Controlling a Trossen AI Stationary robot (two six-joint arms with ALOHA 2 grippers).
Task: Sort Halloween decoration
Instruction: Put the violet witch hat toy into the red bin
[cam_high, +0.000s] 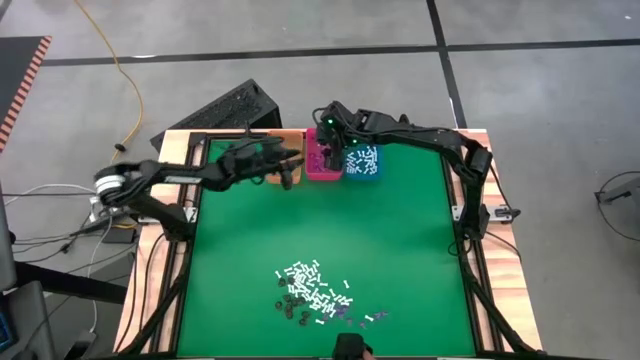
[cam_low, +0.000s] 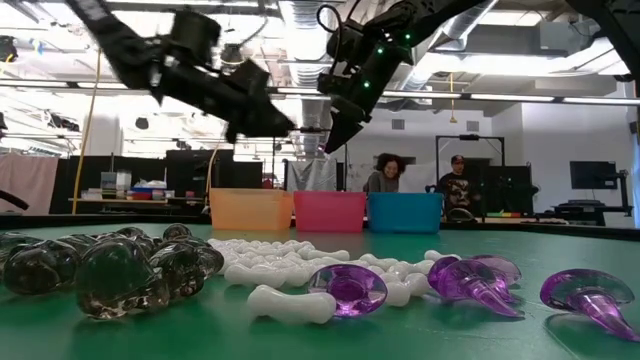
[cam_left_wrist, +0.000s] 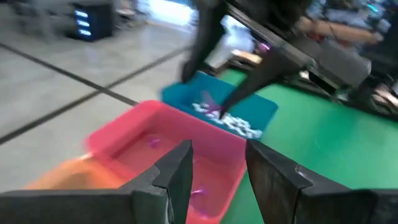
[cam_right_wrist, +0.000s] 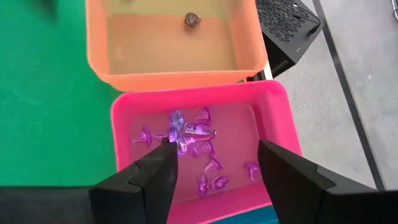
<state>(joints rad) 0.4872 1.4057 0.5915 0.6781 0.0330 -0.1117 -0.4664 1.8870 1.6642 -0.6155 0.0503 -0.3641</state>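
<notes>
Decorations (cam_high: 315, 292) lie heaped near the table's front edge. Right gripper (cam_right_wrist: 214, 163) hangs open over the pink bin (cam_right_wrist: 124, 118), a purple piece (cam_right_wrist: 184, 133) at one finger. Left gripper (cam_left_wrist: 217, 168), open and empty, hovers beside the orange bin (cam_high: 285, 150).

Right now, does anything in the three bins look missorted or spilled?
Nothing stands out. The orange bin holds one dark piece, the pink bin only purple pieces, and the teal bin white ones. The unsorted pile sits on the green mat, none off it.
</notes>
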